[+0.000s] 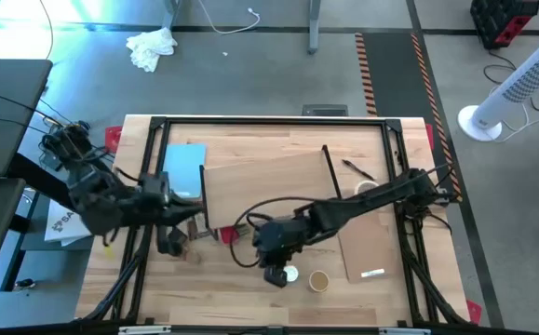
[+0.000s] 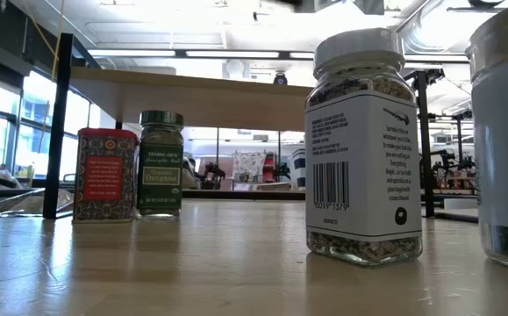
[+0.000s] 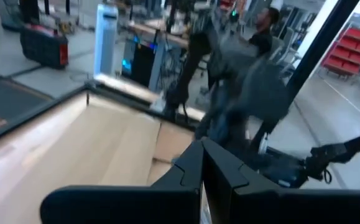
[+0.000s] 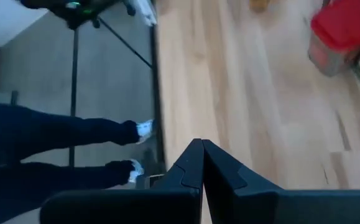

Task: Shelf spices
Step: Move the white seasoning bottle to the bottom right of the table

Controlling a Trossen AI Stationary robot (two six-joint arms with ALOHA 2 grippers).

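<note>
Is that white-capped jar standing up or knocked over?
Upright. In the low view the white-capped jar stands on its base, cap on top, label reading straight.

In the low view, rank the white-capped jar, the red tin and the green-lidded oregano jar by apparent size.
1. white-capped jar, largest, though nearest the camera, so true size is unsure.
2 and 3. green-lidded oregano jar and red tin look about alike.

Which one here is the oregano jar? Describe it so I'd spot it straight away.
In the low view, look under the pale wooden shelf, near its black post. Two containers stand side by side there: the oregano jar has a dark green lid and green label, unlike the red patterned tin beside it.
</note>
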